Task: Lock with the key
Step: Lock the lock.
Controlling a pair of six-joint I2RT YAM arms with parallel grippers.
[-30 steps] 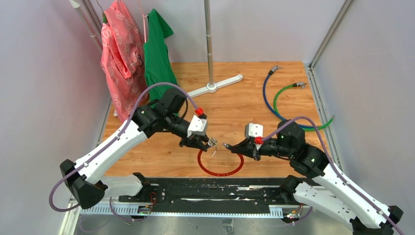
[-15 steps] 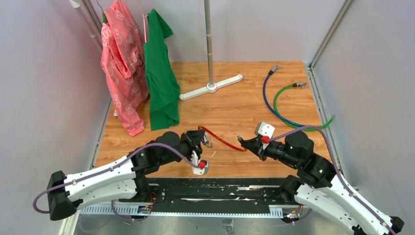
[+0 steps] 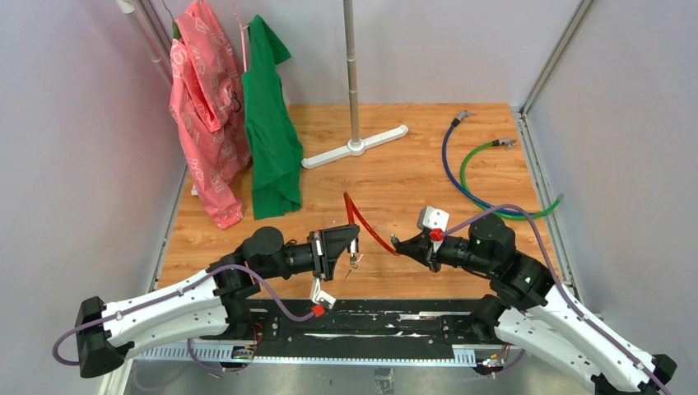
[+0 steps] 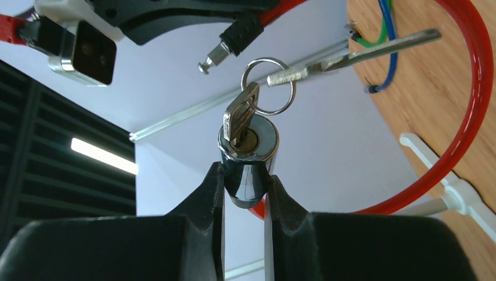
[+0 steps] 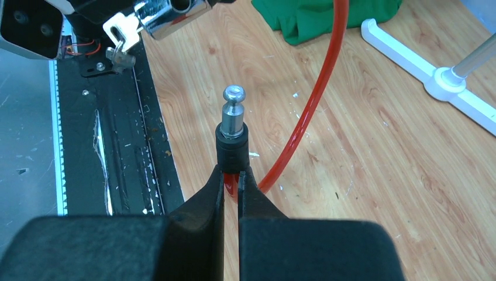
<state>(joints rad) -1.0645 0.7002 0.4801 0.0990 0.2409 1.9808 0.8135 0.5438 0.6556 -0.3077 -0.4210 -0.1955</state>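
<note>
Since the earlier frame I had rolled the left wrist over, and the cable (image 3: 362,220) had risen into a steeper arc. From above, the left fingers (image 3: 352,247) and right fingers (image 3: 397,241) faced each other, near but apart, over the worktop (image 3: 411,164). In the left wrist view, the fingers clamped the lock (image 4: 248,158), with the key (image 4: 240,114) seated in its face and a ring (image 4: 270,86) through the key's head. In the right wrist view, the fingers pinched the cable just behind its black collar (image 5: 232,146), and the pin (image 5: 233,108) pointed up toward the lock.

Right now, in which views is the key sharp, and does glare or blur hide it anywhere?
Left wrist: key sharp in the lock cylinder, mild reflections. Right wrist: cable pin sharp, key washed out white near the top. Top external: even light, key too small to judge.
</note>
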